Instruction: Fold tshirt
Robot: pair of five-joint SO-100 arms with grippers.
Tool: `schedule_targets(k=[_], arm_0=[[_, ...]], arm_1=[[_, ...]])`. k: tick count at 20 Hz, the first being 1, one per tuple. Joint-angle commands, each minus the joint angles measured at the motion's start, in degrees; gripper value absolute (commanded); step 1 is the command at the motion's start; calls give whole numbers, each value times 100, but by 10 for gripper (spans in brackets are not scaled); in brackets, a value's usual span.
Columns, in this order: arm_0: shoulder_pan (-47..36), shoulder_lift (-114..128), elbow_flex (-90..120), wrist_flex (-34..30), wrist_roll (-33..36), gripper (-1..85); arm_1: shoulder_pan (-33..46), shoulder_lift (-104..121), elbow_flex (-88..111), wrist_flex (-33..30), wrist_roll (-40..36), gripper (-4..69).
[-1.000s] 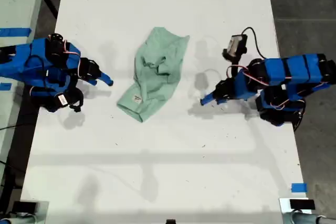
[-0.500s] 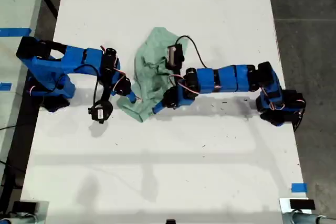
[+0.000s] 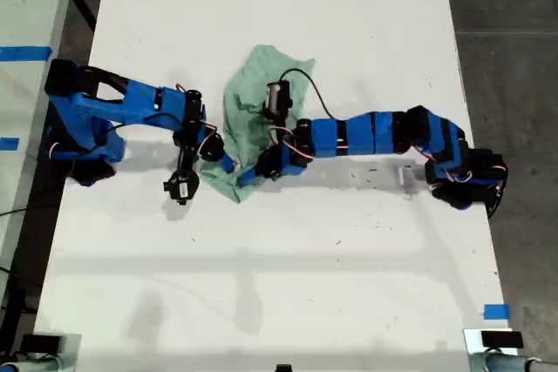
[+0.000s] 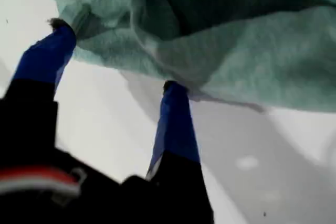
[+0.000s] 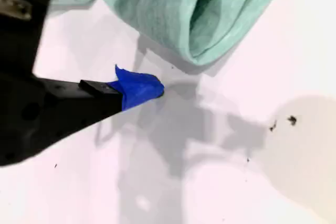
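Exterior view: the tshirt [image 3: 261,115] lies crumpled mid-counter [image 3: 279,285], two blue arms meeting at its lower edge.

First wrist view: my first gripper [image 4: 115,56], jaws spread wide, touches the shirt's hem, gripping nothing.

Second wrist view: my second gripper [image 5: 137,86] shows one blue tip beside the cloth; its opening cannot be told.

The tshirt [image 3: 261,119] lies bunched on the table [image 3: 279,285], about midway across and somewhat toward the far side. One arm [image 3: 131,106] reaches in from the exterior view's left, ending at the tshirt's near left edge. The other arm [image 3: 375,132] reaches in from the exterior view's right, ending at the tshirt's near corner, just beside the first.
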Motion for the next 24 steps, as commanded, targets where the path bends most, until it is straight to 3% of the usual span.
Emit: schedule_targets(k=[1, 3, 5, 8, 11, 19, 24], arm_0=[[-167, -519, -149, -527, 149, 203], [-70, -536, -158, -791, 97, 18], [88, -527, -158, -1204, -18, 1], [185, -589, -264, -1626, -53, 1], [387, -413, -633, -1415, -62, 1], [1916, -1459, -5440, 1362, 299, 1], [2707, -2136, -6188, 817, -62, 1]], arm_1=[[246, -343, -448, -536, -114, 262], [246, -545, -457, -650, -18, 97], [176, -571, -466, -439, 70, -19], [18, -563, -448, -299, 141, -15], [-158, -255, -325, -35, 246, -15], [-1213, 1986, 149, 1090, 475, -15], [-2259, 2109, 167, 1055, 1178, -15]])
